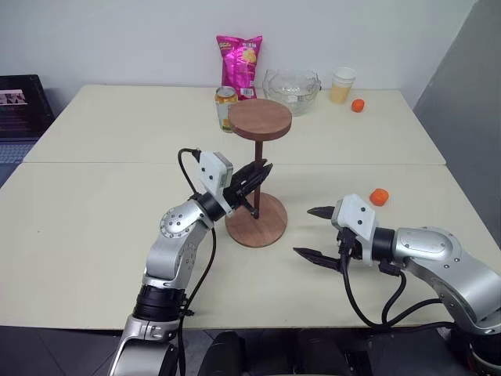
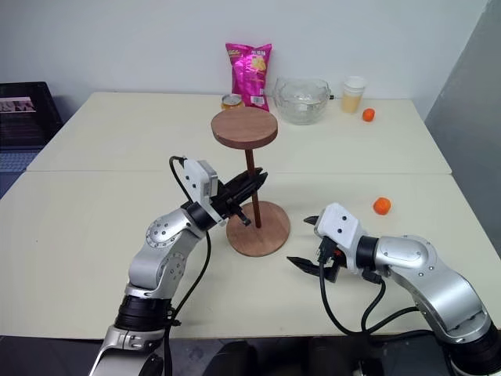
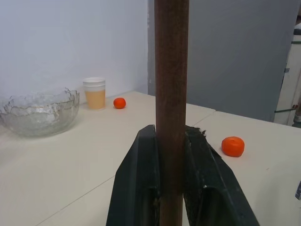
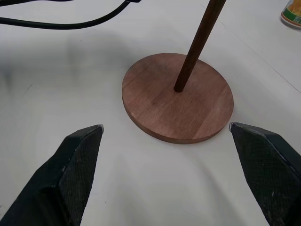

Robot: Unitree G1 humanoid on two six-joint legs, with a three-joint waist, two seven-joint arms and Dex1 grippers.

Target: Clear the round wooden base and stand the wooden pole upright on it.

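Observation:
The round wooden base [image 1: 270, 229] lies flat near the middle of the table. The wooden pole [image 1: 258, 153] stands upright in the base's centre hole [image 4: 178, 88], its fixed disc [image 1: 260, 119] on top. My left gripper [image 1: 262, 174] is shut on the pole's middle; in the left wrist view both black fingers [image 3: 141, 165] press against the stick [image 3: 171, 70]. My right gripper [image 1: 304, 232] is open just right of the base, well above the table, and holds nothing. The base [image 4: 160, 103] lies ahead of its spread fingers.
At the table's far side stand a pink chips bag [image 1: 239, 63], a can [image 1: 225, 106], a glass bowl [image 1: 291, 90] and a stack of paper cups [image 1: 342, 84]. One small orange [image 1: 358, 105] lies beside the cups, another [image 1: 379, 197] near my right gripper.

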